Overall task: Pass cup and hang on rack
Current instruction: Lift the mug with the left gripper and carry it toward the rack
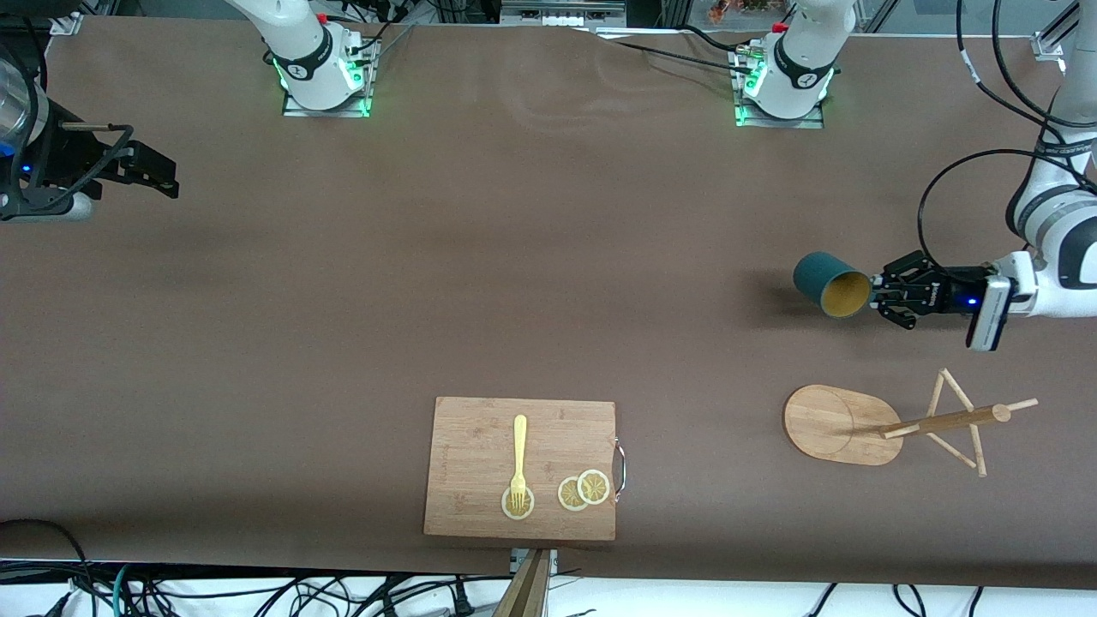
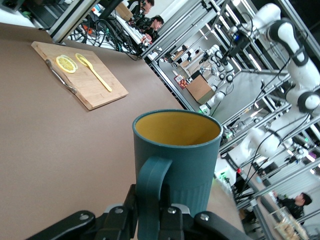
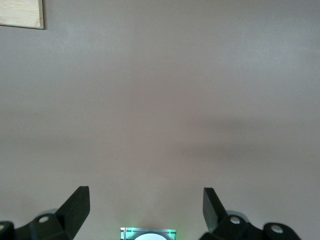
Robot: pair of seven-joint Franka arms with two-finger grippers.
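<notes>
Gripping the cup (image 1: 830, 284), left gripper (image 1: 876, 300) aloft

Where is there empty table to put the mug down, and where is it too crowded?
The biggest bare patch lies between the robot bases and the cutting board. Another lies between the board and the rack. It is crowded on the board, with a fork and lemon slices. The left gripper holds the cup; the open right gripper waits.
</notes>
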